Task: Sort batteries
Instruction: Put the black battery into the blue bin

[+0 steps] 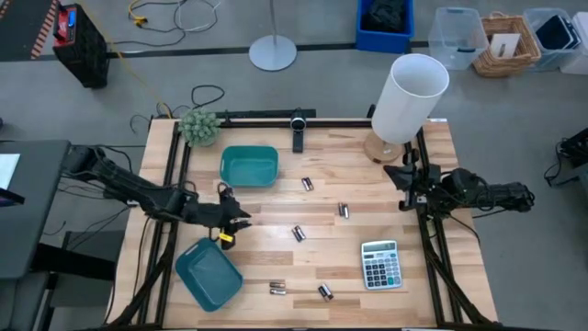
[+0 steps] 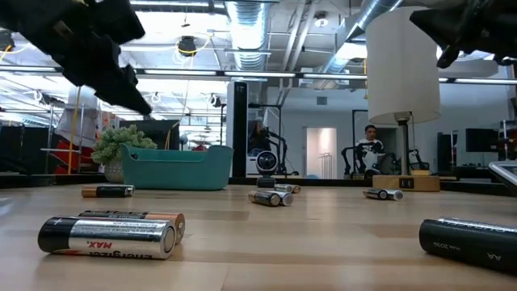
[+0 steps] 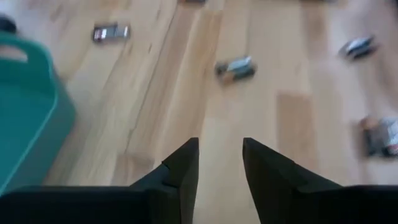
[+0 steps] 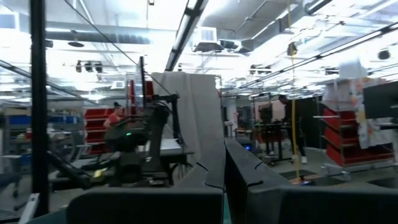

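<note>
arms: 2, dark, jointed | left claw (image 3: pixel 220 180): black wedge fingers | right claw (image 4: pixel 224 171): same

Bin (image 3: pixel 25 106): cut off at the picture's edge — blurred.
Battery (image 2: pixel 472 242): cut off — label partly legible.

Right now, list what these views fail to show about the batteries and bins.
- Lower teal plastic bin: high view shows no battery inside; too small to be sure.
- Upper teal bin: low view, wall hides its contents.
- Small cylindrical batteries: left wrist view, labels blurred.
- Dark battery: cut off by low view's edge.
</note>
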Motion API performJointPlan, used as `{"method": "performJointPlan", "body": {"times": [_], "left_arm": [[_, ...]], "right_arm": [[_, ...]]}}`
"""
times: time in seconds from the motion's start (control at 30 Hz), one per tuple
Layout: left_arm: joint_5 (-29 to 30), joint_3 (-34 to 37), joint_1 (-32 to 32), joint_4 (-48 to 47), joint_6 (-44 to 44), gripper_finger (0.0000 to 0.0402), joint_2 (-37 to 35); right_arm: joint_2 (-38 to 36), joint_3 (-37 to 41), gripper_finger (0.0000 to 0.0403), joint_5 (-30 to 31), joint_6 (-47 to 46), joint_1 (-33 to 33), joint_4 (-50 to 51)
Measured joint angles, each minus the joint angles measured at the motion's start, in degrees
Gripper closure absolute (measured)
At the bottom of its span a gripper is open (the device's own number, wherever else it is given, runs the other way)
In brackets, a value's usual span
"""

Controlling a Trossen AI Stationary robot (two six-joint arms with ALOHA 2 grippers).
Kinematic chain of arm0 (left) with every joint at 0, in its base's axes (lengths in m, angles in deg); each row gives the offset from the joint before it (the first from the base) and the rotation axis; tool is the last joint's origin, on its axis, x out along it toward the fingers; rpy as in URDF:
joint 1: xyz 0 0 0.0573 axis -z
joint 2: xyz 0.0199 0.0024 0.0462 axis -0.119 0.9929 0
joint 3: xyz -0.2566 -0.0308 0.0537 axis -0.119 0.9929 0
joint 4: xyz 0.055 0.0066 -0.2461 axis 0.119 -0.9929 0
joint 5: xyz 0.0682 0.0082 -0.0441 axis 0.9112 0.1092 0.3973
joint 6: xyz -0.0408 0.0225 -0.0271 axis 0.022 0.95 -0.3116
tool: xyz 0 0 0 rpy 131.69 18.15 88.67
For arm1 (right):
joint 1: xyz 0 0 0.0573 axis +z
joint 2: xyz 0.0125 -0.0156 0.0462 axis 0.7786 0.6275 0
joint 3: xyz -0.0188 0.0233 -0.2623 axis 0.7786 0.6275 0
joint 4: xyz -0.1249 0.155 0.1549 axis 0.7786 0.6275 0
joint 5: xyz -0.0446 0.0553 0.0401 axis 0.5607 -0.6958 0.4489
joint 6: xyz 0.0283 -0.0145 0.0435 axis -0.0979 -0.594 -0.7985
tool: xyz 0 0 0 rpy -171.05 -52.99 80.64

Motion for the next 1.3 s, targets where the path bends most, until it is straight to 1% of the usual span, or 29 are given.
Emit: {"method": "performJointPlan", "body": {"times": [0.1,0.23,0.43,0.53,0.67,0.9,1.17,1.3], "left_arm": [[-0.04,-2.75,0.00,-6.13,-2.23,0.0283,4.16],[-0.20,-4.39,0.00,-10.62,-5.52,0.0284,8.79],[-0.56,-4.64,0.72,-10.53,-8.21,0.0285,12.23],[-3.13,-4.64,1.60,-11.04,-8.88,0.0285,14.02],[-4.21,-4.64,2.39,-12.02,-11.29,0.0285,16.13],[-3.71,-4.33,2.63,-12.06,-13.04,0.0285,17.01],[-0.16,-4.27,2.89,-11.81,-13.12,0.0285,16.99],[0.03,-4.27,2.89,-12.07,-13.09,0.0285,16.99]], "right_arm": [[0.02,-0.01,0.0385,-0.01,0.00,-1.51,0.22],[0.00,-0.03,0.0385,0.00,0.00,-3.16,0.59],[0.02,-0.07,0.0385,-0.01,0.00,-4.89,3.45],[0.02,-0.07,0.0385,-0.02,0.00,-5.62,3.78],[0.02,-0.07,0.0385,-0.02,0.00,-6.64,4.55],[0.02,-0.07,0.0385,-0.03,-0.35,-8.11,6.13],[0.02,-0.07,0.0385,-0.02,-0.44,-8.12,6.38],[0.02,-0.07,0.0385,-0.02,-0.42,-8.12,6.84]]}}
